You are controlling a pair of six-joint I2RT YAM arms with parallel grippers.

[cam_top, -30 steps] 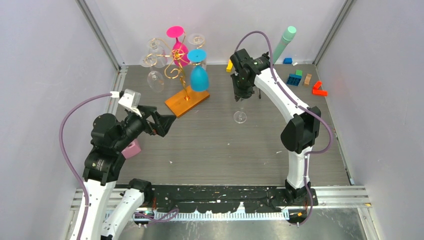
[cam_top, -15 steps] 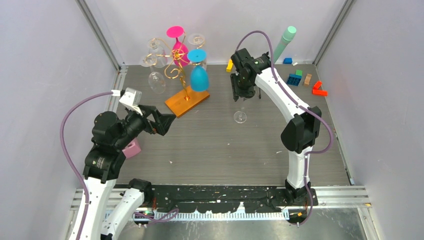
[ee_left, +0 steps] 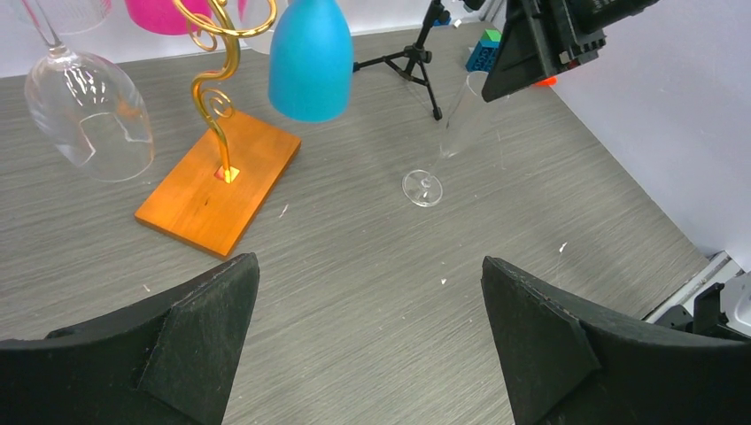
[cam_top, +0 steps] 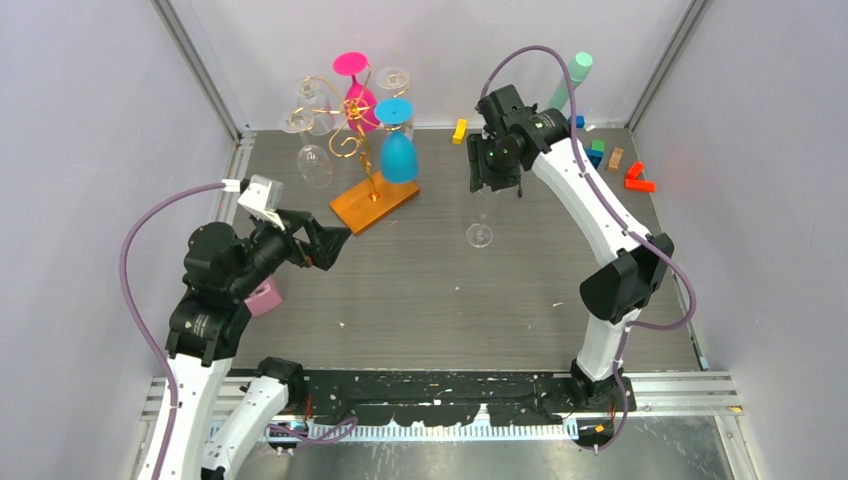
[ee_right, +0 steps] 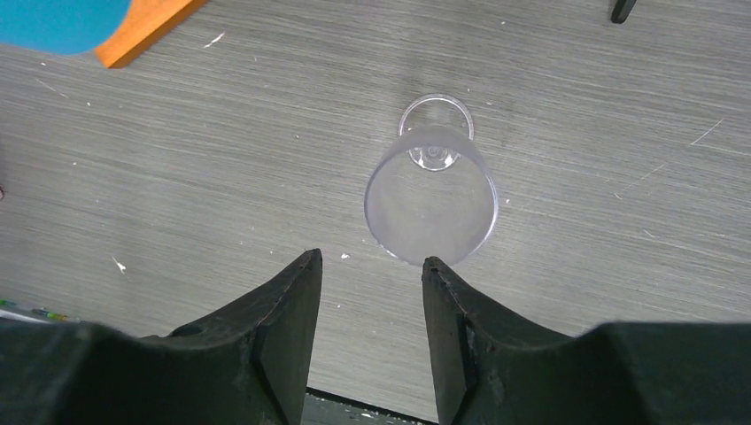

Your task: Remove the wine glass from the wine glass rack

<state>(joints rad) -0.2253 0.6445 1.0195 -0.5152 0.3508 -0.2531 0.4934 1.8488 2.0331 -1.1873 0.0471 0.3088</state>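
A clear wine glass [cam_top: 480,232] stands upright on the grey table, to the right of the wine glass rack [cam_top: 352,135], a gold wire tree on an orange base [cam_top: 375,203]. A blue glass [cam_top: 398,155], a pink glass [cam_top: 358,100] and clear ones [cam_top: 312,160] hang upside down from its arms. My right gripper [cam_top: 493,182] hovers above the standing glass, open and apart from it. In the right wrist view the glass [ee_right: 431,204] lies just beyond the open gripper [ee_right: 372,261]. My left gripper [cam_top: 335,250] is open near the orange base [ee_left: 221,181], holding nothing [ee_left: 367,266].
Coloured blocks [cam_top: 590,158], an orange-red block [cam_top: 637,180] and a mint cylinder [cam_top: 570,82] lie at the back right. There is a yellow block [cam_top: 459,130] behind the right gripper, and a pink block [cam_top: 265,297] by the left arm. A black tripod [ee_left: 416,62] stands behind the glass.
My right gripper has opened and risen off the clear wine glass, which stays standing on the table. The right arm has shifted back and to the right. The left arm has hardly moved.
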